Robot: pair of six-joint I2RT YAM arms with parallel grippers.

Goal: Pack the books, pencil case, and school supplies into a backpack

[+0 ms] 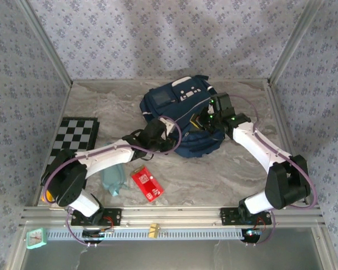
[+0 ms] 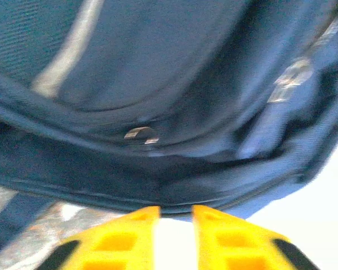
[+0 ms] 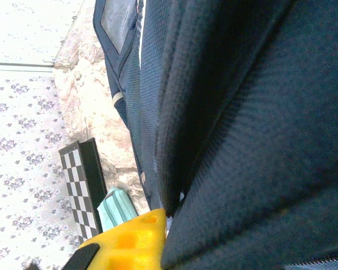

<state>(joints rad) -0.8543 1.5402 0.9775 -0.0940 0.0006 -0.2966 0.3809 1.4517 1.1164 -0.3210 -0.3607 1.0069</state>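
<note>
Yellow plastic fingers point(image 2: 118, 239) of left tool point(image 2: 174, 211) are standing narrowly apart, just beside woven navy backpack point(image 1: 174, 101) lying mid-tabletop point(image 1: 225, 174). Right tool point(image 1: 204, 120) is pinching backpack fabric, closed. Red packet point(image 1: 147, 184) is showing unreadable white markings; teal pencil case point(image 1: 112, 179) is lying beside it.

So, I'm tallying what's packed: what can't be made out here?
- Backpack inside: top view, its own fabric covers it.
- Pencil case: top view, left arm covers its upper end.
- Right claw, second finger: right wrist view, behind backpack fabric.
</note>
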